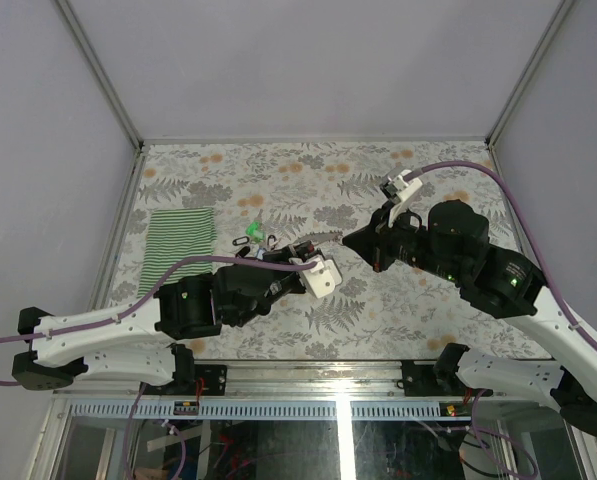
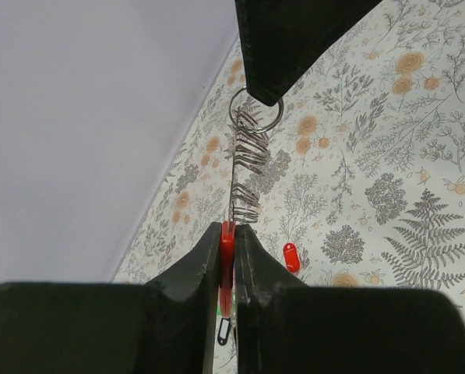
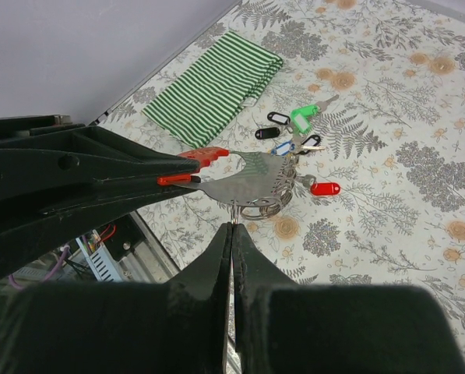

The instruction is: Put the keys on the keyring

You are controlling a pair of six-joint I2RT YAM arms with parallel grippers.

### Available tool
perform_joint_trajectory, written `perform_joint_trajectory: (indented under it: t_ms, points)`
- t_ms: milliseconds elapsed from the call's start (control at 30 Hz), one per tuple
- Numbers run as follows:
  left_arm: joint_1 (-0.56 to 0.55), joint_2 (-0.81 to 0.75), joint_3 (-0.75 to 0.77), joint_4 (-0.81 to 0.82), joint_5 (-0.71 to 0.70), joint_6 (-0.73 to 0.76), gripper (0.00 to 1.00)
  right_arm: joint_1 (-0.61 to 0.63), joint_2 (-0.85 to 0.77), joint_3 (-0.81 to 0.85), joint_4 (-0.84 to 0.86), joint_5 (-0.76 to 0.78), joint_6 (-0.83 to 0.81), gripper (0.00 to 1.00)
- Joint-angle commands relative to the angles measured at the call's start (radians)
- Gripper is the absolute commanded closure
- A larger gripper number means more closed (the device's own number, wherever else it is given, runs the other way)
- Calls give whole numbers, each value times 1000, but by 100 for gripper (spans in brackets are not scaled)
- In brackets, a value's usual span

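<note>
- The right gripper (image 3: 232,231) is seen clamped shut on the keyring (image 2: 257,117), which is held up off the table (image 1: 428,330) just ahead of its fingertips.
- The left gripper (image 2: 227,231) is pinched tight on a red tag (image 2: 227,257). From this tag a bunch of keys (image 2: 248,152) is stretched straight out ahead of the fingers, as far as the ring.
- The bunch is fanned out flat between the two grippers, so a good share of the keys is judged to be on the ring already. Whether the key with the held tag is fully threaded cannot be told.
- The loose keys (image 3: 294,136) lie on the table beyond and below the right gripper, well apart from it. Among them a green tag (image 3: 301,118), a blue tag (image 3: 283,148) and black tags (image 3: 273,118) are made out.
- A second red tag (image 3: 324,188) lies nearer, just past the fanned bunch. It is also seen on the table to the right of the left gripper's fingers.
- A striped cloth (image 3: 216,78) is folded further off, beyond the left gripper, and is not part of the job.
- The task is judged to be partway done: the keys on the table are left to be picked up and threaded, while the ring is held fast.
</note>
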Motion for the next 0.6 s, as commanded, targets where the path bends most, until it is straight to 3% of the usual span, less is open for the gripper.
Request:
perform_joint_trajectory:
  t_ms: [0,567]
  points:
    - [10,-9,38,8,-30,36,100,1,8,24,-1,-20,14,100]
    - [1,2,39,-18,10,33,100,1,44,91,0,77,31,100]
